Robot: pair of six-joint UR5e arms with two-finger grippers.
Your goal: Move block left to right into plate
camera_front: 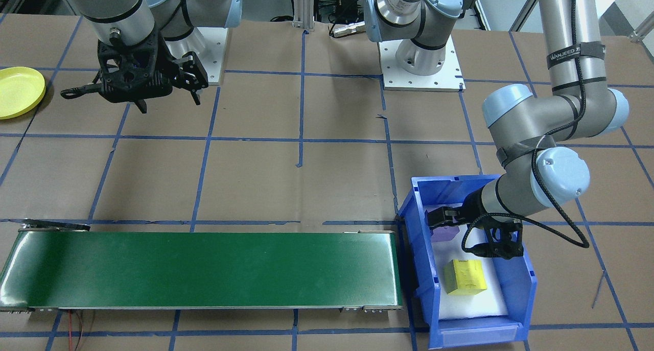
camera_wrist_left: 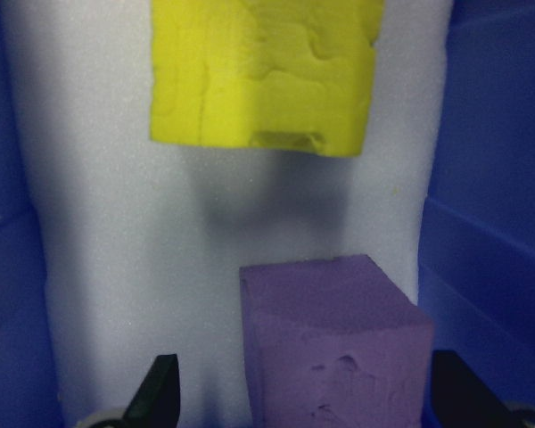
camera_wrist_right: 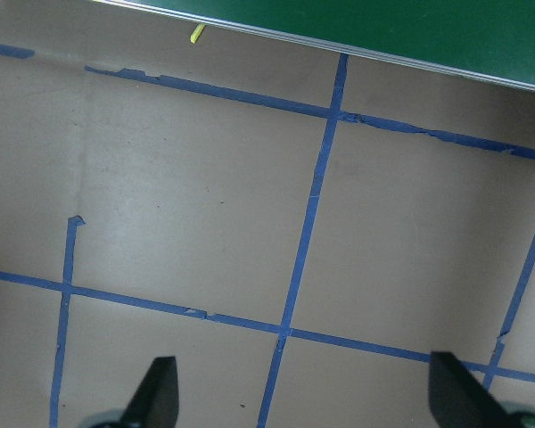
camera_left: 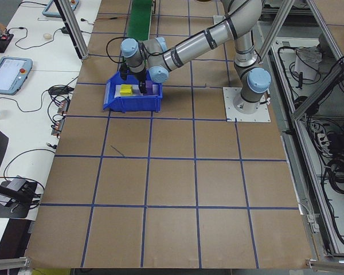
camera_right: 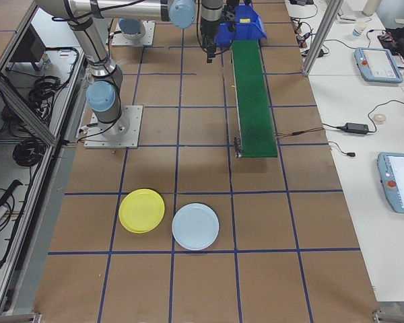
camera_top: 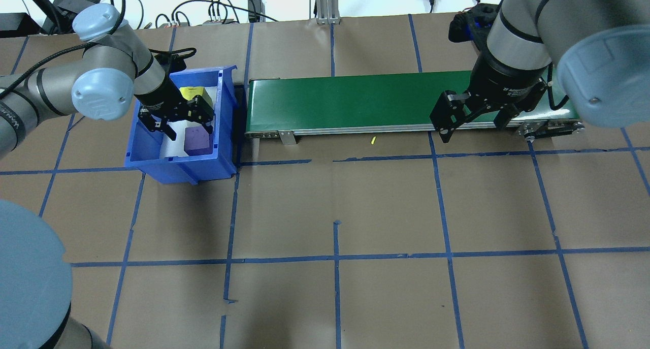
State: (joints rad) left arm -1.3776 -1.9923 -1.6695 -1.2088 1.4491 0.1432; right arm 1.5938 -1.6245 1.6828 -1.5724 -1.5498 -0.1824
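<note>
I see even overhead light, glare streaking the green conveyor belt [camera_front: 204, 269], and close-up blur on the purple block [camera_wrist_left: 334, 348].

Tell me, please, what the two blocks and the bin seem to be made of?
The purple block and yellow block look like soft matte foam: dented, pitted faces. The bin looks like rigid moulded plastic, smooth with a slight sheen. Its white liner looks like fine-grained foam sheet.
</note>
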